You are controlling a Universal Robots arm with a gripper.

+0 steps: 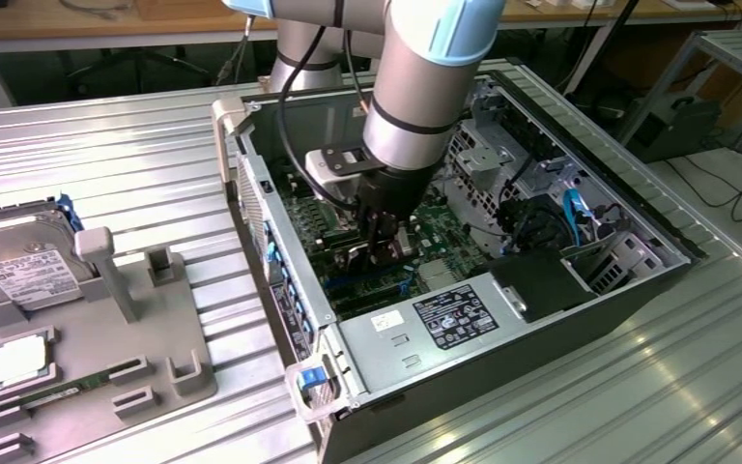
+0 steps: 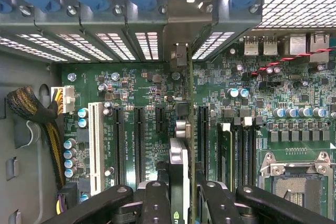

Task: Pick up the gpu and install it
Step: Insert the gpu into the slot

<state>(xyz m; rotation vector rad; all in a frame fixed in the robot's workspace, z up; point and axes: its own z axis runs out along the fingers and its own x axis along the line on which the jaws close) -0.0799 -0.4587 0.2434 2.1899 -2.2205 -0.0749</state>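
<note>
So far: the pickup looks done and the install is under way, not finished.
Gripper: the gripper [image 1: 382, 253] is deep inside the open case [image 1: 629, 208], its fingers [image 2: 157, 203] narrowed onto a thin card held on edge between them.
Gpu: the gpu [image 2: 180, 182] is in that grip, standing upright above the motherboard [image 2: 147, 98], its metal bracket end pointing toward the rear slot openings [image 2: 147, 43] of the case.
Seating: the card's lower edge appears close above the black expansion slots [image 2: 139, 140]; whether it is touching or already in one I cannot tell.
Left to do: by my judgement, the card is not yet released.
Tray: outside the case, on the exterior view's left, the grey tray [image 1: 139, 358] carries the hard drive [image 1: 23, 271] and a memory stick [image 1: 36, 398], well apart from the work.
</note>
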